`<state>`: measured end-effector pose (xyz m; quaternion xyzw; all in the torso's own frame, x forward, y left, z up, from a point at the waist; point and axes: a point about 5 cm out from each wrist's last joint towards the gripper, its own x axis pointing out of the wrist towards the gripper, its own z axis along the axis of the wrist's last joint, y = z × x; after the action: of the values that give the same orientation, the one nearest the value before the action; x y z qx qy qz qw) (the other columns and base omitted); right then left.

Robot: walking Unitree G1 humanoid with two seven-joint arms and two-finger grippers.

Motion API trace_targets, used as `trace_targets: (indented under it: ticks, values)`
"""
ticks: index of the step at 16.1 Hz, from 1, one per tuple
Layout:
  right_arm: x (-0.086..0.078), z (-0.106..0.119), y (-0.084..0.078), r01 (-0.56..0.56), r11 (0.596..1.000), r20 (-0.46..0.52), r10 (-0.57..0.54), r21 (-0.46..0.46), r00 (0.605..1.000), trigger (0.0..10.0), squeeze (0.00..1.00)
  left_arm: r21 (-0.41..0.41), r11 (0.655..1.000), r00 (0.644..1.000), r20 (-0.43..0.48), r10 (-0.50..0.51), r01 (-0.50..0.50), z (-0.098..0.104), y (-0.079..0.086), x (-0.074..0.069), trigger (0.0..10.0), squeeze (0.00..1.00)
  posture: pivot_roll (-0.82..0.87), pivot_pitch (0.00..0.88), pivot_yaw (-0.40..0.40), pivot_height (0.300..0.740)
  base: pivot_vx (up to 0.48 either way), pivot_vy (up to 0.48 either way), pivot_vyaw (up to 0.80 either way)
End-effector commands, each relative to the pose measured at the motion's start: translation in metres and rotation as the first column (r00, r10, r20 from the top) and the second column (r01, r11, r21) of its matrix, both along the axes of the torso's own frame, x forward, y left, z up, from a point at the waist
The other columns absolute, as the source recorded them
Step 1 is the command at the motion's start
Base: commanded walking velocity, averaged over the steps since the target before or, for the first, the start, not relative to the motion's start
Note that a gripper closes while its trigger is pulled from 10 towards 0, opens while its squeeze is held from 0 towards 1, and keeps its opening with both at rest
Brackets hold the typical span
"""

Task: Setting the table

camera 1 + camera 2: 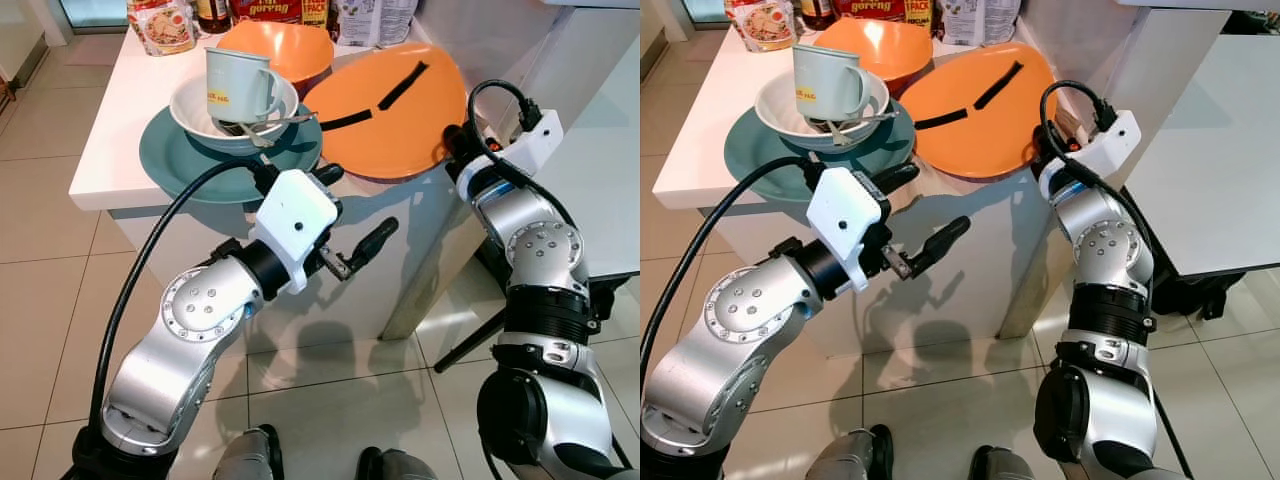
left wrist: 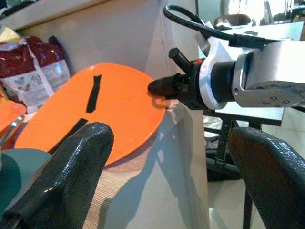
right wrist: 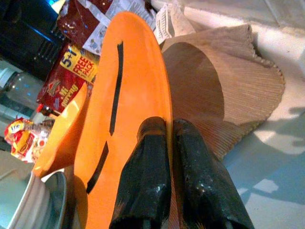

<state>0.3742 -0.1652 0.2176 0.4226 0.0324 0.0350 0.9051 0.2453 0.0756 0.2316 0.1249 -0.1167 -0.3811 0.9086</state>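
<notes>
Now right gripper [image 3: 164, 143] clamped on orange plate [image 1: 395, 110] rim, left gripper [image 1: 350, 215] fingers apart, empty.

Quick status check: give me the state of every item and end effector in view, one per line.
Orange plate: tilted, rim gripped.
Right end effector: shut on the plate rim.
Left end effector: open, holding nothing.
Mug: upright in white bowl.
Teal plate: flat, under the bowl.

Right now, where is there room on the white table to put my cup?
The bare strip of white tabletop left of the teal plate is free. The rest is crowded: stacked dishes, the orange plate pinched by the right end effector, packets behind.
</notes>
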Motion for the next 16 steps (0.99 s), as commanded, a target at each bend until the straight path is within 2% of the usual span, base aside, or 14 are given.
trace_targets:
  ticks: [1, 6, 7, 9, 11, 14, 16]
  values:
    - [0.001, 0.008, -0.002, 0.015, 1.000, 0.027, -0.015, 0.005, 1.000, 0.0, 0.00, -0.005, 1.000, 1.000, 0.011, 0.003, -0.003, 0.001, -0.002, 0.001, 10.0, 0.00, 0.11, 0.129, -0.024, 0.740, 0.000, 0.000, 0.00]
    - [-0.007, 0.009, -0.005, 0.044, 0.997, 0.063, -0.049, 0.071, 0.997, 0.0, 0.00, -0.008, 0.996, 0.995, 0.028, 0.092, -0.091, -0.001, 0.006, 0.006, 10.0, 0.00, 0.13, 0.097, -0.015, 0.740, 0.000, 0.000, 0.00]
    - [-0.011, 0.009, -0.005, 0.046, 0.994, 0.067, -0.053, 0.101, 0.996, 0.0, 0.00, -0.026, 0.993, 0.992, 0.038, 0.120, -0.119, 0.000, 0.010, 0.008, 10.0, 0.00, 0.12, 0.086, -0.019, 0.740, 0.000, 0.000, 0.00]
    - [-0.016, 0.009, -0.007, 0.051, 0.993, 0.070, -0.059, 0.105, 0.996, 0.0, 0.00, -0.053, 0.987, 0.987, 0.045, 0.156, -0.153, 0.002, 0.013, 0.011, 10.0, 0.00, 0.11, 0.082, -0.024, 0.740, 0.000, 0.000, 0.00]
    - [-0.028, 0.015, -0.018, 0.069, 0.993, 0.088, -0.077, 0.096, 0.993, 0.0, 0.00, -0.085, 0.978, 0.979, 0.047, 0.197, -0.193, 0.001, 0.013, 0.013, 10.0, 0.00, 0.09, 0.073, -0.044, 0.740, 0.000, 0.000, 0.00]
    - [-0.042, 0.016, -0.028, 0.086, 0.993, 0.103, -0.094, 0.084, 0.990, 0.0, 0.00, -0.097, 0.976, 0.979, 0.038, 0.198, -0.194, -0.002, 0.009, 0.010, 10.0, 0.00, 0.08, 0.062, -0.041, 0.740, 0.000, 0.000, 0.00]
    - [-0.052, 0.013, -0.034, 0.101, 0.986, 0.095, -0.114, 0.136, 0.989, 0.0, 0.00, -0.104, 0.976, 0.980, 0.038, 0.194, -0.190, -0.003, 0.009, 0.009, 10.0, 0.00, 0.08, 0.058, -0.040, 0.740, 0.000, 0.000, 0.00]
